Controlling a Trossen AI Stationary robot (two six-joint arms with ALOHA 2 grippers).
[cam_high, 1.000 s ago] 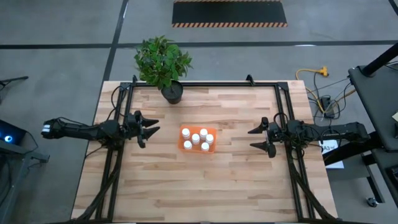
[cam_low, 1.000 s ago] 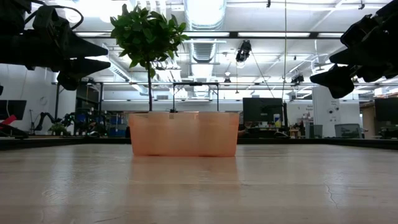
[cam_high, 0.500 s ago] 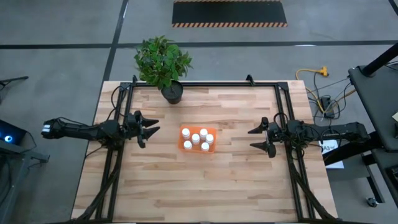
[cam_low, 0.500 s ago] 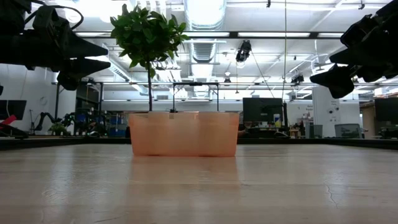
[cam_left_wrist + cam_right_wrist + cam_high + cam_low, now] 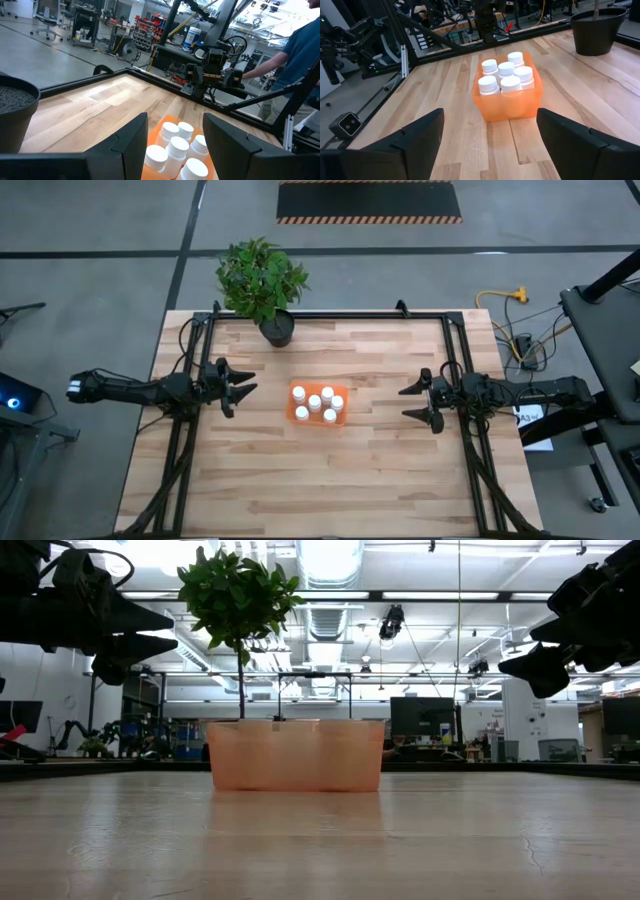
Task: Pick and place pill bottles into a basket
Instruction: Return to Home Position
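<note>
The orange basket (image 5: 318, 404) stands on its base at the table's middle, with several white pill bottles (image 5: 321, 403) upright inside it; the right wrist view shows the basket (image 5: 508, 100) and the bottles (image 5: 506, 72) too. My left gripper (image 5: 244, 387) hangs open above the table to the basket's left, pointing level toward it, nothing between its fingers. My right gripper (image 5: 409, 402) hangs open to the basket's right, also facing it and clear of the wood. In the left wrist view the bottles (image 5: 176, 148) show between my left fingers, farther off.
A potted plant (image 5: 264, 283) in a black pot (image 5: 277, 331) stands at the table's far edge, left of centre. Black frame rails (image 5: 180, 442) run along both sides of the table. A person (image 5: 300, 55) stands beyond the right arm's end of the table.
</note>
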